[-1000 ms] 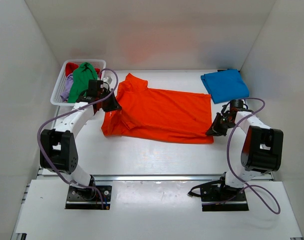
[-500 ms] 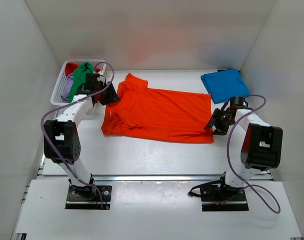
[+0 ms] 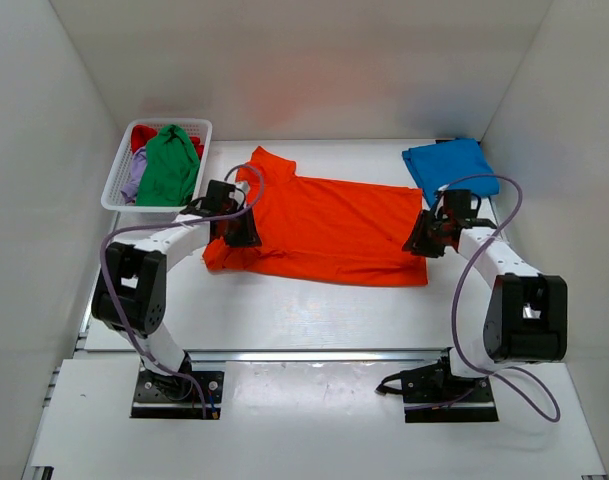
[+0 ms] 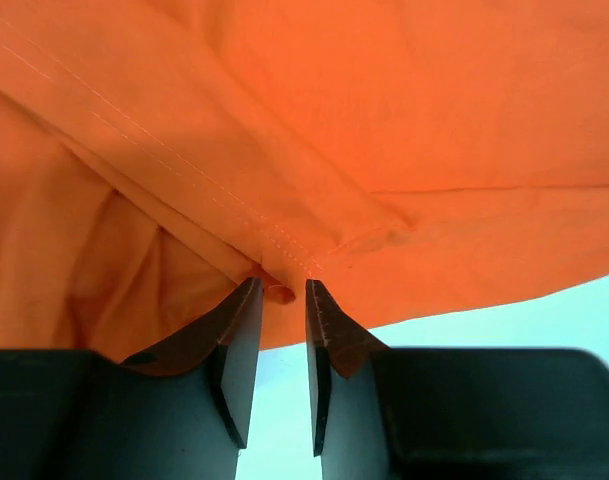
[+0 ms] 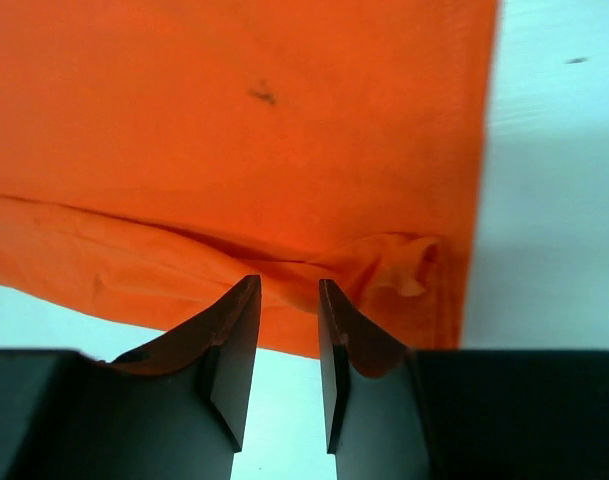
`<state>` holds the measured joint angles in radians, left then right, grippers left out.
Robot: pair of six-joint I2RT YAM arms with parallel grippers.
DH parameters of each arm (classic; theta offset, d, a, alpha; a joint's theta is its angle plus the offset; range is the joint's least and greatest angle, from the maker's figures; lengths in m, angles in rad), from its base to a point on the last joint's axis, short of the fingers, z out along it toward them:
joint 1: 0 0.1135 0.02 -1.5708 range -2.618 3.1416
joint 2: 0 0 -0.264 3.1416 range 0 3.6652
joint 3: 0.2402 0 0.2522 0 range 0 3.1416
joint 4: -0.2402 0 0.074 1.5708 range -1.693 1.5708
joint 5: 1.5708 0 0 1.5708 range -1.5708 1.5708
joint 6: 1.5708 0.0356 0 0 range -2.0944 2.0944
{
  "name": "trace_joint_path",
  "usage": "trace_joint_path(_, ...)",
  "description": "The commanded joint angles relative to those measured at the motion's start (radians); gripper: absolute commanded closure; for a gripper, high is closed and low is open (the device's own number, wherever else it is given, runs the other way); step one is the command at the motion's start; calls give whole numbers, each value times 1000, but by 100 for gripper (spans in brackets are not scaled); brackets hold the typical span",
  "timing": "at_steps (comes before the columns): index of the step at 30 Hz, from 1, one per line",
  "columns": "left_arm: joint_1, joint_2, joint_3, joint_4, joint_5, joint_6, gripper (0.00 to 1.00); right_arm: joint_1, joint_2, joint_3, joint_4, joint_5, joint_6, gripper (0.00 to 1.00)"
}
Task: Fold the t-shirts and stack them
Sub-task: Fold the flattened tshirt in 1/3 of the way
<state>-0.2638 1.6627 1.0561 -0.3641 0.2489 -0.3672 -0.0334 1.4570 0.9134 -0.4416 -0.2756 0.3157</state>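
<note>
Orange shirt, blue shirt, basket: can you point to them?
orange shirt [image 3: 334,225]: top view, middle of its body.
blue shirt [image 3: 452,170]: top view, middle of the fold.
basket [image 3: 115,172]: top view, left rim.

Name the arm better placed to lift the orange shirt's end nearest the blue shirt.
Right: right fingers sit at the orange shirt's edge there; the left fingers are at the far end.

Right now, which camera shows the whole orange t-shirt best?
The top external view: the orange t-shirt lies spread out on the table, almost all of it in sight. Both wrist views show only close-up patches of its cloth and edge.
</note>
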Motion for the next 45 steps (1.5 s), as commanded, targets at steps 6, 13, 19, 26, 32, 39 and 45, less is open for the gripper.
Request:
trace_joint_path(6, -38, 115, 33, -1, -192, 45, 67, 87, 121, -15, 129, 26, 28, 72)
trace_joint_path(13, -90, 123, -13, -159, -246, 86, 71, 121, 229, 8, 23, 44, -6, 72)
trace_joint_path(19, -121, -6, -168, -187, -204, 53, 81, 136, 183, -53, -54, 33, -1, 72)
trace_joint_path(26, -146, -236, -314, -246, -201, 16, 83, 155, 60, -152, -89, 30, 11, 73)
trace_joint_path(32, -163, -342, -363, -312, -169, 16, 77, 159, -50, -186, -187, 32, 20, 72)
trace_joint_path(39, -83, -445, -173, -392, -103, 54, 54, 182, -168, -32, -292, 62, 17, 70)
trace_joint_path(45, -12, -333, 126, -395, -164, 131, 48, 159, -146, 123, -235, 81, -6, 67)
